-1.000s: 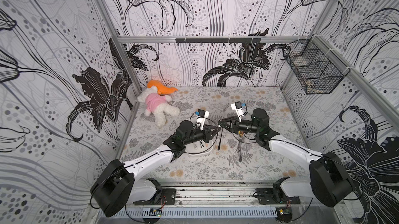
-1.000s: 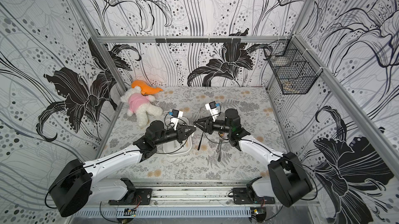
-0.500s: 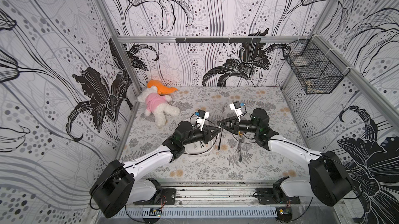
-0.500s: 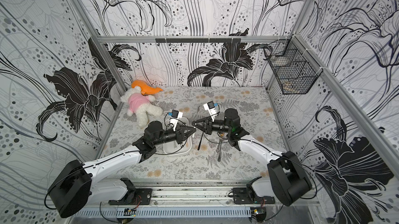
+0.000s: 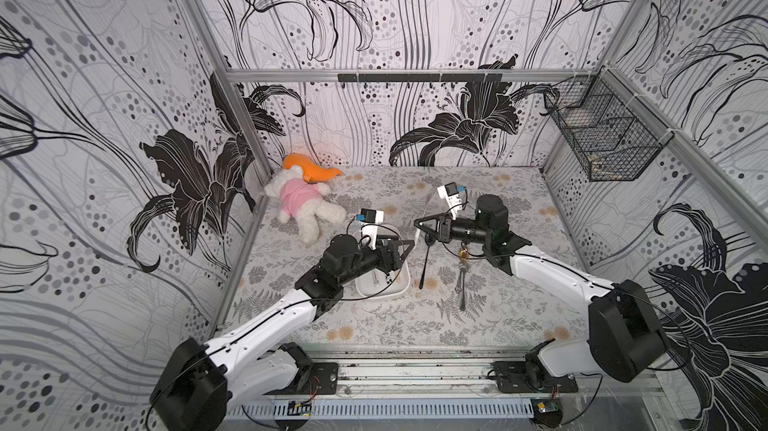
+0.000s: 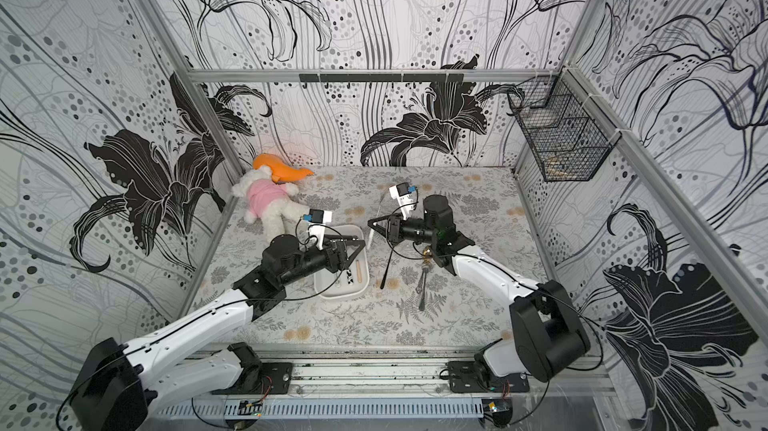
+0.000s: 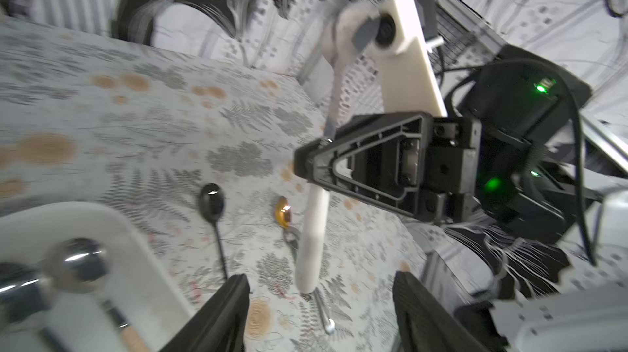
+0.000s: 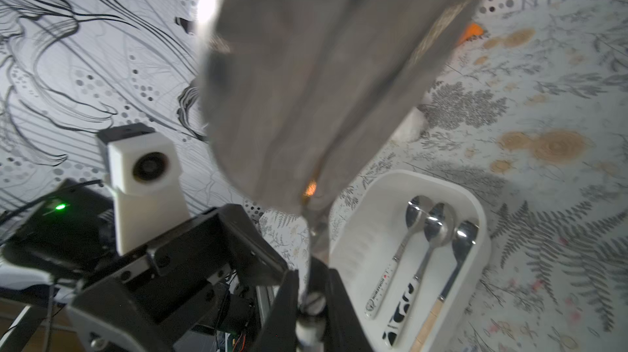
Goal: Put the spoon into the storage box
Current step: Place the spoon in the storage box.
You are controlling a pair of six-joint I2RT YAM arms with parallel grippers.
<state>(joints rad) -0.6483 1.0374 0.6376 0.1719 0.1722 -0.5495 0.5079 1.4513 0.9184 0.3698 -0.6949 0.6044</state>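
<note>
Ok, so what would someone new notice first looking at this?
Mid-table, the right gripper clamps a white-handled spoon, with the left gripper open at its handle end. Under the left gripper, the white storage box holds three spoons; a black spoon lies loose beside it. A pink-shirted plush toy lies in the far left corner.

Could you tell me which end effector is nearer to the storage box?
Left. The left end effector hovers over the edge of the storage box; the right end effector is just outside it, gripping a white-handled spoon.
</note>
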